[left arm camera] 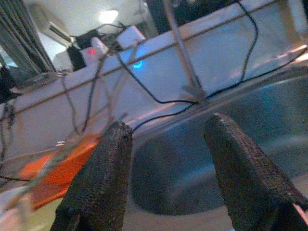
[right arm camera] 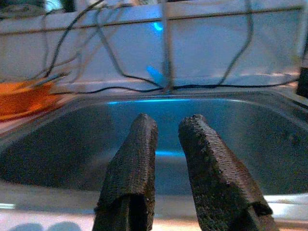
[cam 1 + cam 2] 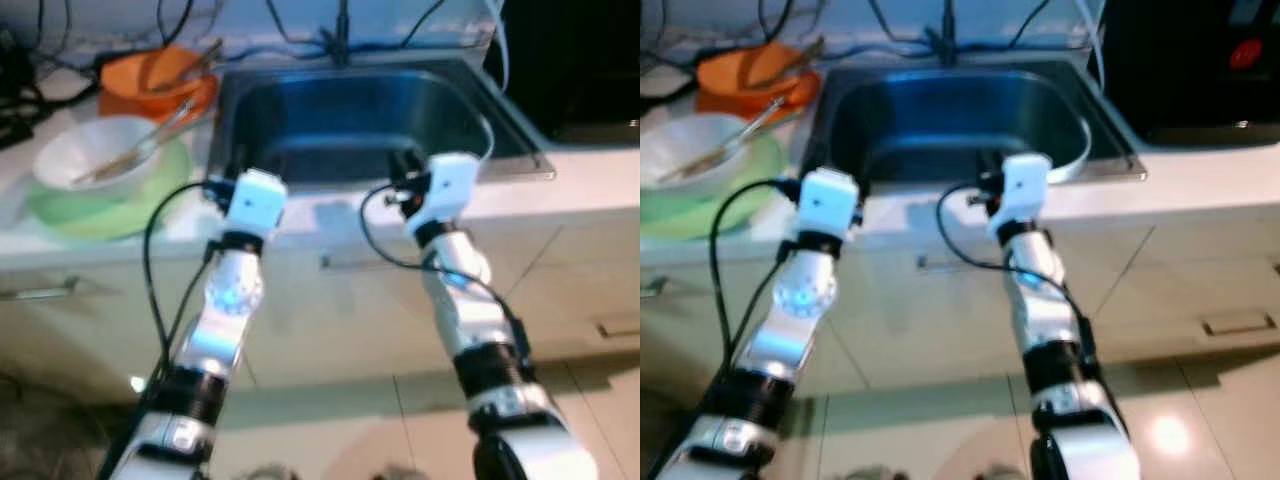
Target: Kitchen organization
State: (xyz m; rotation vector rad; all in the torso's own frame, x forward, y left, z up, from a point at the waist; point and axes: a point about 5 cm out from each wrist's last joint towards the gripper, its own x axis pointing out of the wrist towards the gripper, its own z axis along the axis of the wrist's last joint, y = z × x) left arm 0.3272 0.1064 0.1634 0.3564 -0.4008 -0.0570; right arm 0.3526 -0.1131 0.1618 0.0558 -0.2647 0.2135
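— What do you have off to the side?
— I see a black appliance (image 3: pixel 1200 70) on the countertop (image 3: pixel 590 180) at the right, with a red mark (image 3: pixel 1245 52) on its front.
— And behind?
— Black cables (image 1: pixel 159 101) trail along the pale wall (image 2: pixel 207 43). Under the counter I get pale cabinet fronts (image 3: pixel 570 280), a bar handle (image 3: pixel 40 293) at far left, and glossy floor tiles (image 3: pixel 1210 420).

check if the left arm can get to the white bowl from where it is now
Probably yes. The left gripper is open at the sink's front edge, and the white bowl sits on the counter just to its left, with nothing between them.
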